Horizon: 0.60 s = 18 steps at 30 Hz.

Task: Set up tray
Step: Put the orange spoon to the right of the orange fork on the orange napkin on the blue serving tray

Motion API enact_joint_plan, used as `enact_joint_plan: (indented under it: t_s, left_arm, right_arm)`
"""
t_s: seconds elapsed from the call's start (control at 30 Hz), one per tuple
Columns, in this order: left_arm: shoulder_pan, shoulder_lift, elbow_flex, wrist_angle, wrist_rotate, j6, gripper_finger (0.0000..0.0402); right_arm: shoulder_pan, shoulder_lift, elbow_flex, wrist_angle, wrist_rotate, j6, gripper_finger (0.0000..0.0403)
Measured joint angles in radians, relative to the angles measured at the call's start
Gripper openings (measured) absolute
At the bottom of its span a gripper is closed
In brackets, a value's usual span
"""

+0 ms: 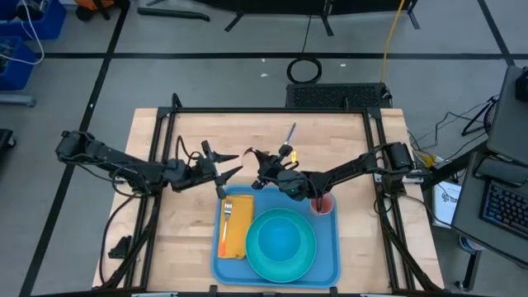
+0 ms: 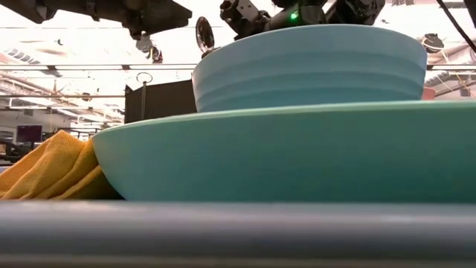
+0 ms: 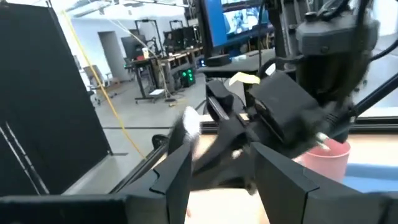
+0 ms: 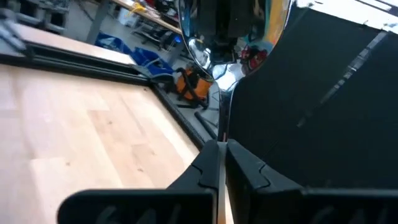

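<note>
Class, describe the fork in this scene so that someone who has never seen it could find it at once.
Find the big blue tray at the table's near edge. On its left part lies an orange-yellow napkin beside the round turquoise plate. The fork rests lengthwise on that napkin, slim, with an orange handle.

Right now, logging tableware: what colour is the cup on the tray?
Pink: the cup sits at the tray's corner, clearest in the high view.
</note>
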Motion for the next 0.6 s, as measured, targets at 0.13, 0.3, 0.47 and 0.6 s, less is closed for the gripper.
enact_joint_plan:
  t_s: [0.13,0.3,0.47,0.6]
  left_arm:
    - [0.006,0.000,0.057,-0.098,0.001,-0.006,0.0166]
    - [0.007,0.000,0.079,-0.111,-0.028,-0.014,0.0166]
    - [0.021,0.000,0.080,-0.121,-0.017,-0.024,0.0166]
    - [0.029,0.000,0.080,-0.137,0.008,-0.038,0.0166]
  right_arm:
    - [0.007,0.000,0.000,-0.009,-0.019,-0.011,0.0000]
    - [0.013,0.000,0.000,-0.008,-0.017,-0.062,0.0000]
    - [0.020,0.000,0.000,-0.006,-0.029,-0.077,0.0000]
    - [0.018,0.000,0.000,-0.006,-0.051,-0.089,0.0000]
